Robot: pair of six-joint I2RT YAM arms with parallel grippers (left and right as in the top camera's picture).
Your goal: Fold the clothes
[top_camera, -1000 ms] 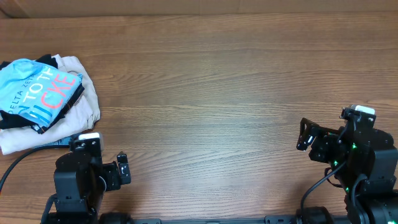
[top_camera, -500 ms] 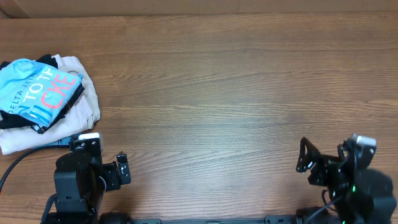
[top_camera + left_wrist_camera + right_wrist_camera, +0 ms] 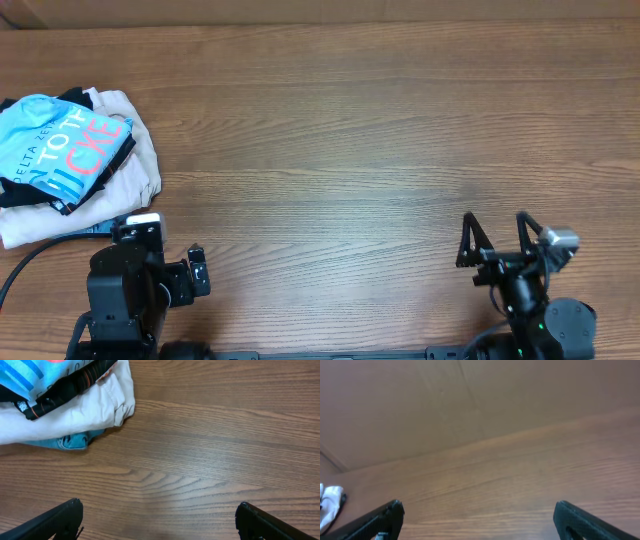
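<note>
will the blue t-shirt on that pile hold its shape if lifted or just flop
Probably flops: the blue T-shirt lies crumpled, its lettering bent over folds, so it would likely drape. It looks like thin, light cloth. Resting on the black garment and cream garment, it may drag them along.

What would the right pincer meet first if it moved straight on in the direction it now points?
Nothing nearby. The open right pincer points across the table toward its far edge; the way looks free up to the brown board behind it, though depth is unclear.
</note>
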